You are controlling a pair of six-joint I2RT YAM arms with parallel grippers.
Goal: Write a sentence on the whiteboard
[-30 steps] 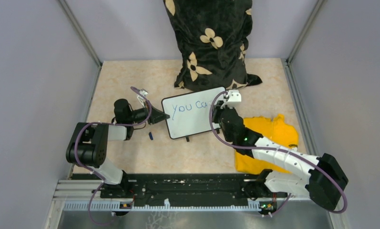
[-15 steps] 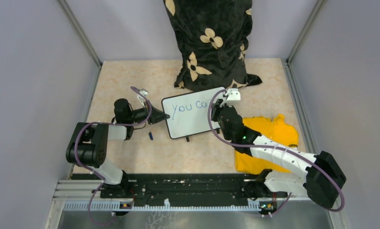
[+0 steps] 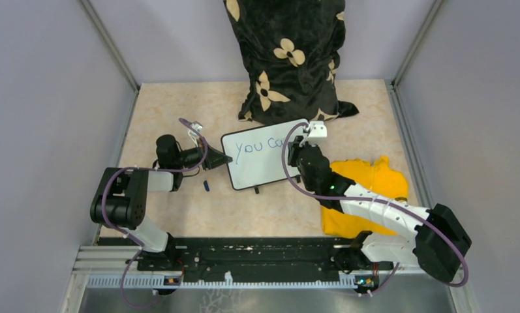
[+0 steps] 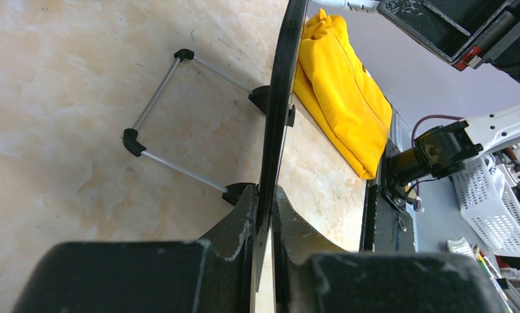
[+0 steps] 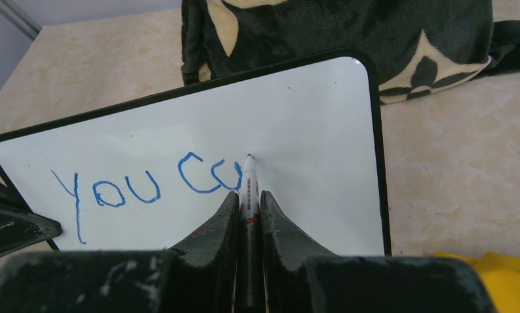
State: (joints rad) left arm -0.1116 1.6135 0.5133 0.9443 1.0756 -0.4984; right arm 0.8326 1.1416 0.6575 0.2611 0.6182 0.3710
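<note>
Inspection finds one whiteboard [image 3: 263,166] near the middle of the tabletop [image 3: 179,111], tilted up on one wire stand [image 4: 154,111], its far corner just in front of one dark floral cushion [image 3: 286,59]. The board reads as light, thin and stiff, with a smooth glossy face that would smear if touched, so it is judged liable to slide or rock under pen pressure unless steadied. The sound place to take hold is the black rim, clear of the ink. The left gripper [image 4: 263,202] does exactly this, its jaws narrowed to a pinch on the board's left edge. The right gripper [image 5: 247,195] is clamped on one marker [image 5: 248,189], a slim, hard, slippery barrel gripped well back from the nib, with the tip touching the white surface. The sentence [image 5: 146,186] is incomplete: one finished word, "You", and two blue letters of the next, all on the upper line, while the lower part of the board is bare. Also counted are one yellow cloth [image 3: 368,182], soft and crumpled, lying right of the board under the right arm, and one small dark blue piece [image 3: 206,186], possibly the marker cap, lying loose near the left gripper
</note>
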